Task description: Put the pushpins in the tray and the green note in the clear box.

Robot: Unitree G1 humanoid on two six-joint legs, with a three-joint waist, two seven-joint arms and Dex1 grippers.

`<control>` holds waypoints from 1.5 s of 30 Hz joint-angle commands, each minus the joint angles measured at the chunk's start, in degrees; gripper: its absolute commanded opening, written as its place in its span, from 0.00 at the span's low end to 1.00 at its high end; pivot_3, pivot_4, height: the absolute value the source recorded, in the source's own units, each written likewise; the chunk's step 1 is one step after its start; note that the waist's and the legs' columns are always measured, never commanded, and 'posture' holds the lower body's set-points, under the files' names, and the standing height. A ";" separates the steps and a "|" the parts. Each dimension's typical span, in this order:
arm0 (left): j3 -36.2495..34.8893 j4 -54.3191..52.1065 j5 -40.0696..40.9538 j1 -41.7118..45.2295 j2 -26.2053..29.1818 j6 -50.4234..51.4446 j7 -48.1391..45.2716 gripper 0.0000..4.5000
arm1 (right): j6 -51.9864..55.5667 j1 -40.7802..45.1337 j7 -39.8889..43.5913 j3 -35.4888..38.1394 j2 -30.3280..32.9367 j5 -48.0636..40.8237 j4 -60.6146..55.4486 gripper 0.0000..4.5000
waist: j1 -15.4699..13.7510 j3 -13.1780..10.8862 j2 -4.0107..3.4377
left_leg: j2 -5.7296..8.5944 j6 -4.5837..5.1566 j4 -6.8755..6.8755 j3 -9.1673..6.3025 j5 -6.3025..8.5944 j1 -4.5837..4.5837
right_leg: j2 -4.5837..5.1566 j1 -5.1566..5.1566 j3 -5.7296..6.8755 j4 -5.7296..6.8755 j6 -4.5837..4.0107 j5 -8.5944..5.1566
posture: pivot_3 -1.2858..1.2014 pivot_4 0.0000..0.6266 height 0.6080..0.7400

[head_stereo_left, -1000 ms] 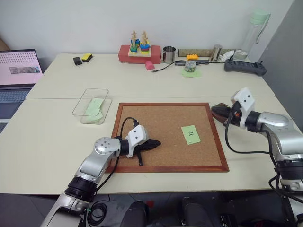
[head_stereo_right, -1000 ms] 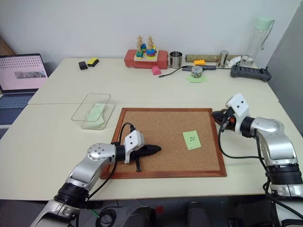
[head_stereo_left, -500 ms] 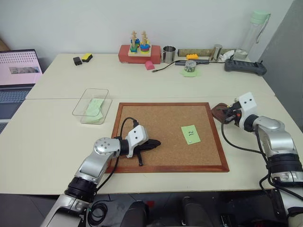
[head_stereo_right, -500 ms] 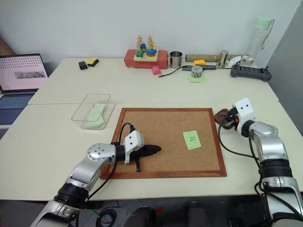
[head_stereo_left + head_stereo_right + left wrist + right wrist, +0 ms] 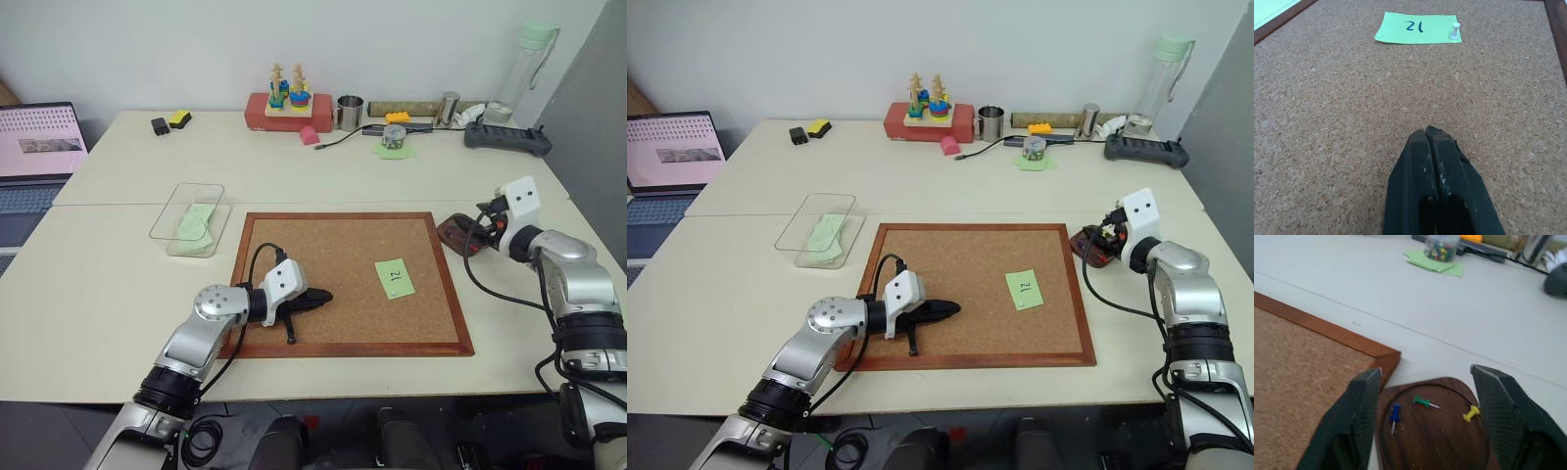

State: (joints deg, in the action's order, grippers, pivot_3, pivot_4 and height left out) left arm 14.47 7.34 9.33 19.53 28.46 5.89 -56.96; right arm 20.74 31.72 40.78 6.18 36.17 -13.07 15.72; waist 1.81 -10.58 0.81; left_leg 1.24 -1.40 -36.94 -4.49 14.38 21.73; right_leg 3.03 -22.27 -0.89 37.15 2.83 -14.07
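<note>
A: Big picture first: pale table (image 5: 118,284), and the corkboard (image 5: 343,264) lying flat in the middle of it. Where's the green note (image 5: 394,278)?

B: On the corkboard's right half, held by a white pushpin (image 5: 1454,31) at one corner. The left gripper (image 5: 315,297) rests on the cork, fingers pressed together and empty, pointing toward the note, which lies ahead and to its right.

A: And the right gripper (image 5: 1425,396)?

B: Spread wide over the tray (image 5: 1437,431), just off the board's right corner; blue, green and yellow pins lie inside. It's roughly as near the note as the left.

A: The clear box (image 5: 189,218)?

B: Left of the board, well apart from the note, green papers already inside.
</note>
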 commanded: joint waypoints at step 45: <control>0.06 1.69 -2.70 -1.81 1.36 1.66 1.16 0.00 | -2.51 -13.39 18.05 -13.91 -0.58 -2.24 -19.00 0.01 | 0.01 0.01 0.00 | 0.00 0.00 -0.01 -0.15 0.00 -0.06 | 0.01 0.02 -0.03 -0.04 0.30 -0.16 | 0.52 0.24 1.00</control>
State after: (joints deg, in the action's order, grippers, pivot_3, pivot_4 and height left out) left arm 14.39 7.08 8.86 19.31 28.52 5.89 -56.69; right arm 17.95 17.34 57.45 -9.63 34.91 -13.36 -0.25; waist 1.82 -10.57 0.80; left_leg 1.24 -1.41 -36.96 -4.63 14.38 21.67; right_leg 3.04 -22.25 -0.93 37.11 3.13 -14.23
